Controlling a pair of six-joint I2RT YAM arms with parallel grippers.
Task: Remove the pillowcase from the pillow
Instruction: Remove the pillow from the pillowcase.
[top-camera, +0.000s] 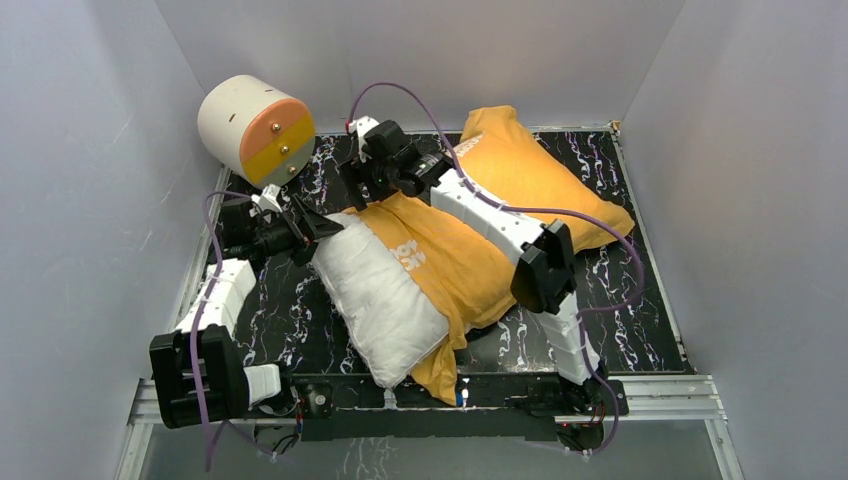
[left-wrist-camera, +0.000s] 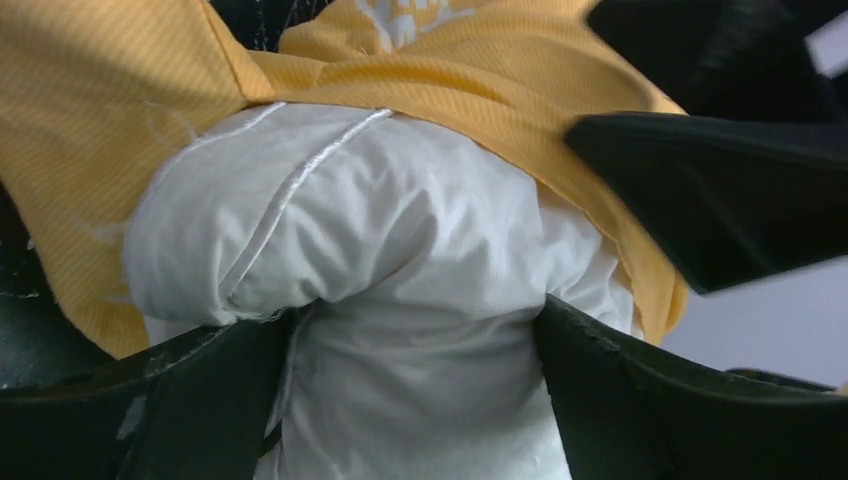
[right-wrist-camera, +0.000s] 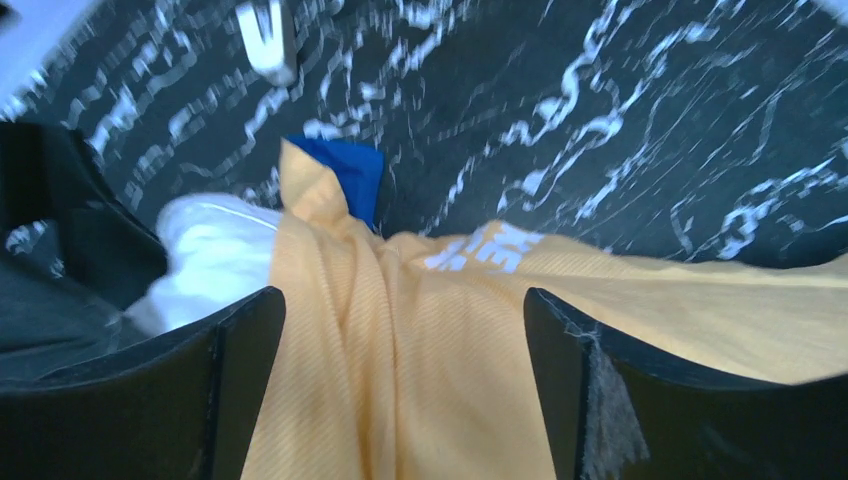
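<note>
The white pillow (top-camera: 385, 300) lies slantwise on the table, its near-left half bare. The orange-yellow pillowcase (top-camera: 540, 170) still covers its far-right half and bunches along its right side. My left gripper (top-camera: 325, 228) is open at the pillow's far-left corner; in the left wrist view, white pillow (left-wrist-camera: 400, 230) fills the gap between the wide jaws of this gripper (left-wrist-camera: 420, 320), with pillowcase (left-wrist-camera: 100, 100) beyond. My right gripper (top-camera: 362, 192) hovers open over the bunched edge. In the right wrist view, loose pillowcase (right-wrist-camera: 650, 300) lies between the spread jaws of that gripper (right-wrist-camera: 405, 300), its blue face (right-wrist-camera: 345, 170) peeking out beside the pillow (right-wrist-camera: 210, 255).
A cream cylinder (top-camera: 255, 125) with an orange-yellow end stands at the back left corner. The black marbled table (top-camera: 650, 300) is boxed in by white walls on three sides. The right arm reaches across above the pillow.
</note>
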